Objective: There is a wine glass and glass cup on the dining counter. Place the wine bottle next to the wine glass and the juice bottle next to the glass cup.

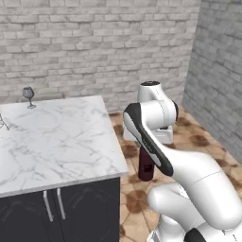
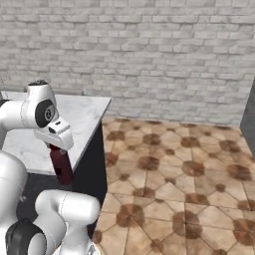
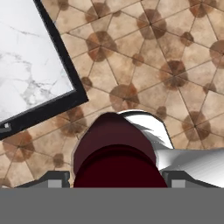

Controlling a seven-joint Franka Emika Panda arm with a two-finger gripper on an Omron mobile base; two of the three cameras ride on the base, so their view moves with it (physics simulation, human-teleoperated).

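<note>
From the left base view, my tool [image 1: 147, 158] hangs off the table [image 1: 61, 142] edge over the tiled floor [image 1: 198, 137], closed on the maroon juice bottle [image 1: 146, 170] held upright; the wine glass [image 1: 29, 97] stands at the table's far edge. In the right base view, the bottle [image 2: 62, 166] hangs below my hand, beside the table's dark side. The hand view shows it clamped between my fingertips [image 3: 56, 179], above the floor.
</note>
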